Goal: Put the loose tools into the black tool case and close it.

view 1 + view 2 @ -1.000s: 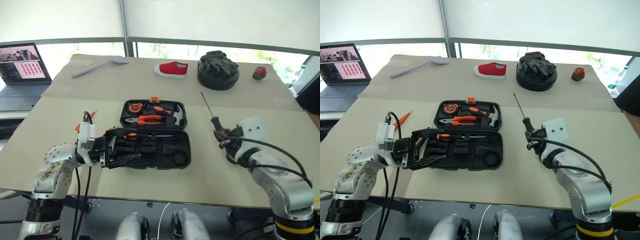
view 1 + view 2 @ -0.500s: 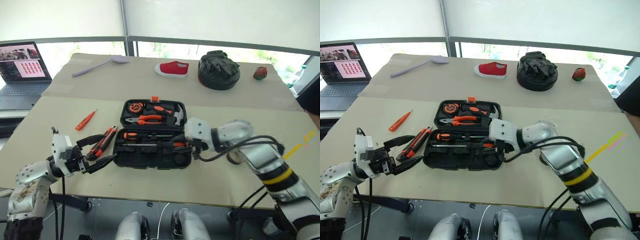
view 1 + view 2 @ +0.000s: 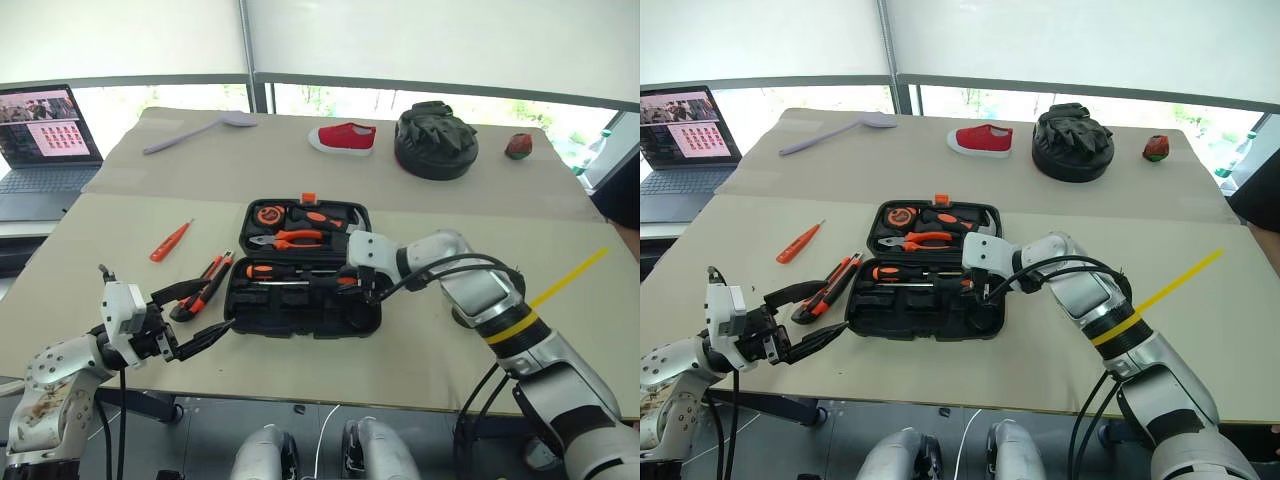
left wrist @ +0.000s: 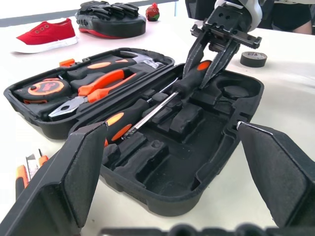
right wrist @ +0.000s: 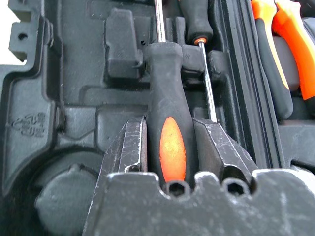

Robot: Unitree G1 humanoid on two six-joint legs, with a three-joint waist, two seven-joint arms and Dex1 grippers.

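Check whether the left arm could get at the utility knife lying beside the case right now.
Probably yes. The left tool stands open, holding nothing, just short of the utility knife, which lies bare on the table left of the tool case, with nothing between them.

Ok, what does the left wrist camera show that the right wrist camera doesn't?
The left wrist view adds the red shoe, the round black bag, the tape roll on the table beyond the case, and the right claw seen from outside. The right wrist view adds a close look at that claw's pads clamped on the handle. Both share the held screwdriver, the open black tool case and the orange-handled pliers.
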